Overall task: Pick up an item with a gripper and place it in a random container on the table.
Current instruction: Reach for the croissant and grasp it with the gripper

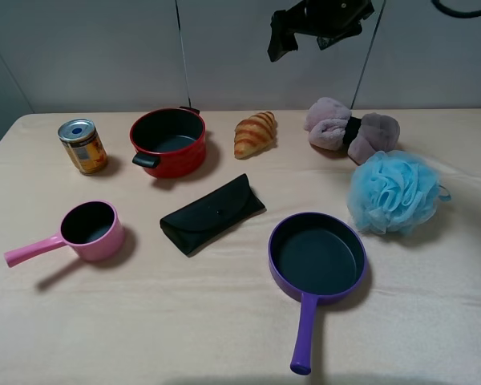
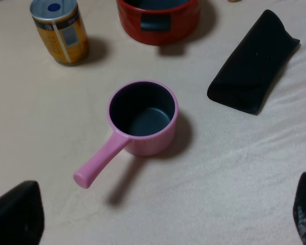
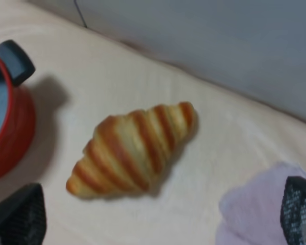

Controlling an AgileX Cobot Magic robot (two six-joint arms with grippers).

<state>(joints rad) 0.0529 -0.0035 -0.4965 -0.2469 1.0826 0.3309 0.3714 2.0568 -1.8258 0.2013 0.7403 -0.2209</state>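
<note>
The golden-brown croissant (image 1: 255, 134) lies on the beige table (image 1: 224, 321) at the back, between the red pot and the mauve towel bundle. In the right wrist view the croissant (image 3: 135, 151) lies ahead of my right gripper (image 3: 158, 217), between its wide-apart dark fingers (image 3: 18, 217). In the exterior view the right gripper (image 1: 301, 36) hangs high above the croissant, open and empty. The purple frying pan (image 1: 317, 258) sits front right with its handle toward the front edge. My left gripper (image 2: 160, 217) is open and empty, facing the pink saucepan (image 2: 143, 118).
A red two-handled pot (image 1: 168, 142) and a yellow can (image 1: 82, 146) stand at the back left. A pink saucepan (image 1: 88, 231) is front left. A black case (image 1: 212, 213) lies in the middle. A mauve towel bundle (image 1: 349, 130) and a blue bath pouf (image 1: 396, 192) are on the right.
</note>
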